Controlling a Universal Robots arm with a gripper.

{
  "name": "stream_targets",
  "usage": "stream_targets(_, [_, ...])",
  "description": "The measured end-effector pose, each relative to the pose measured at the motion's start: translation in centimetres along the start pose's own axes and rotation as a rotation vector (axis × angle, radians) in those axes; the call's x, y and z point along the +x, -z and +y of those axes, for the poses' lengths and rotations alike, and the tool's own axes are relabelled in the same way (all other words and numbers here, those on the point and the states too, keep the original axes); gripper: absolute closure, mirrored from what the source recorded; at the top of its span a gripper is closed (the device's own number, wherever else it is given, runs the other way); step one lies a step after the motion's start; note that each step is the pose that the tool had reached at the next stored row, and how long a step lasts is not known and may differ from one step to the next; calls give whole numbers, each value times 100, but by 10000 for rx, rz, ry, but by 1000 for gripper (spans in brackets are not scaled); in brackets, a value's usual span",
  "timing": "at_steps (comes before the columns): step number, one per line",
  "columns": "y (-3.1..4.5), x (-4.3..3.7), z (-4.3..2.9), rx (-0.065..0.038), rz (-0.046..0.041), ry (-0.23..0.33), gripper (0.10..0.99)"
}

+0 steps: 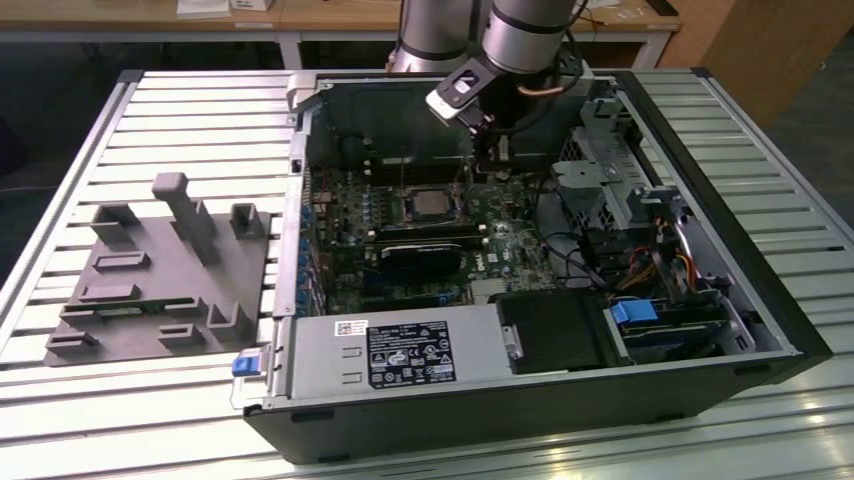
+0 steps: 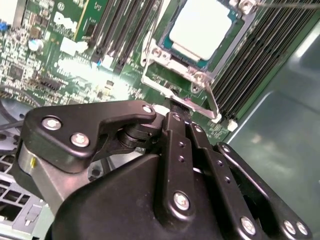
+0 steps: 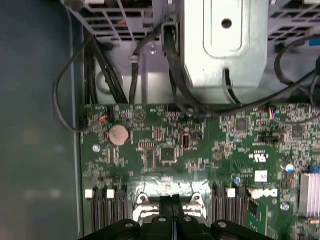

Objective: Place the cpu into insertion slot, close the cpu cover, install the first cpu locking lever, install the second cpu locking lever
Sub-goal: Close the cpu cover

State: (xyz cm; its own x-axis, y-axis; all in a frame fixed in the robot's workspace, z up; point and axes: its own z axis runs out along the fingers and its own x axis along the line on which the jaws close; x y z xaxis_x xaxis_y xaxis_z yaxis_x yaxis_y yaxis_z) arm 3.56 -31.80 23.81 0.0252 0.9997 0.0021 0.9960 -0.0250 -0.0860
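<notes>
The cpu (image 2: 202, 25) lies with its silvery top up in the insertion slot (image 2: 167, 82) on the green board; the exterior view shows this cpu (image 1: 424, 203) mid-board. The silver cpu cover (image 2: 150, 54) stands raised beside it. One wire locking lever (image 2: 212, 99) runs along the socket's side. My gripper (image 2: 174, 106) is shut, its black fingers pressed together, the tips at the cover's edge beside that lever. The exterior view has the gripper (image 1: 469, 186) just to the right of the cpu. In the first wrist view, the gripper (image 3: 172, 201) sits between two silver socket tabs.
Black memory slots (image 2: 115, 30) flank the socket. A metal drive cage (image 3: 225, 45) and black cables (image 3: 115, 75) lie beyond the board's edge. A black block (image 1: 424, 258) sits near the socket, the power supply (image 1: 387, 355) at the case front, a grey fixture (image 1: 160, 265) outside.
</notes>
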Motion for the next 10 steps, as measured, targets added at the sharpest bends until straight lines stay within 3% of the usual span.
stream_targets(6, [-12, -4, -126, -7, 1, 0, 984])
stream_targets(10, [-16, -4, -155, -15, 1, 0, 984])
